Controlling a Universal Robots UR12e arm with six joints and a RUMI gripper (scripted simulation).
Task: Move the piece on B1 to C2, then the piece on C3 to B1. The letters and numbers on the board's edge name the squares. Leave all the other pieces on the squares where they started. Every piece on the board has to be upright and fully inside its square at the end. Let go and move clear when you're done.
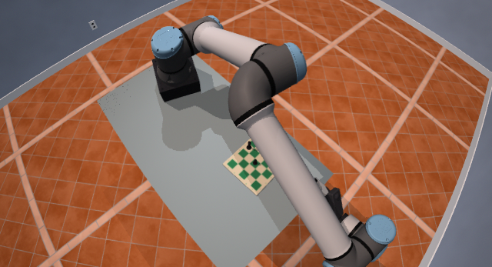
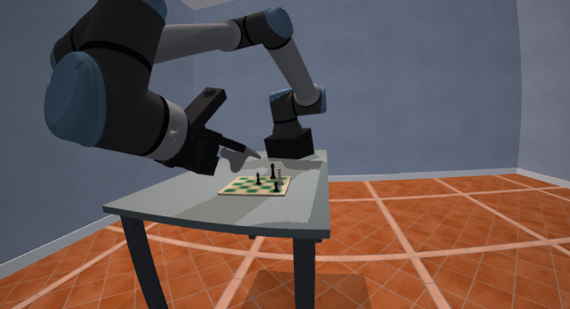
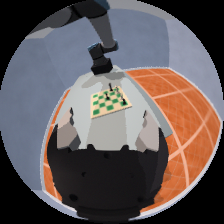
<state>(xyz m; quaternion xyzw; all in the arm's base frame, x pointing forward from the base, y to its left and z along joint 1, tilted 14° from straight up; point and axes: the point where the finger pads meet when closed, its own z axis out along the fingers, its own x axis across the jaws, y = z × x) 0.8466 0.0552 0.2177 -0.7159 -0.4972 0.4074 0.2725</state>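
Observation:
A small green and cream chessboard [image 1: 250,167] lies on the grey table, towards its right edge. It also shows in the exterior view [image 2: 255,185] and in the wrist view [image 3: 110,103]. On it stand a tall black piece [image 2: 272,171], a white piece [image 2: 279,173] and two small black pieces [image 2: 257,179] [image 2: 276,187]. All look upright. The letters and numbers on the board's edge are too small to read. My gripper [image 2: 242,157] is open and empty. It hangs in the air off the table's end, well short of the board and pointing towards it. Its two fingers frame the wrist view [image 3: 107,130].
The arm's black base [image 2: 288,142] stands on the table's far end behind the board. The arm's long forearm [image 1: 292,163] passes over the board's right side and hides part of it in the top view. A tiled floor surrounds the table.

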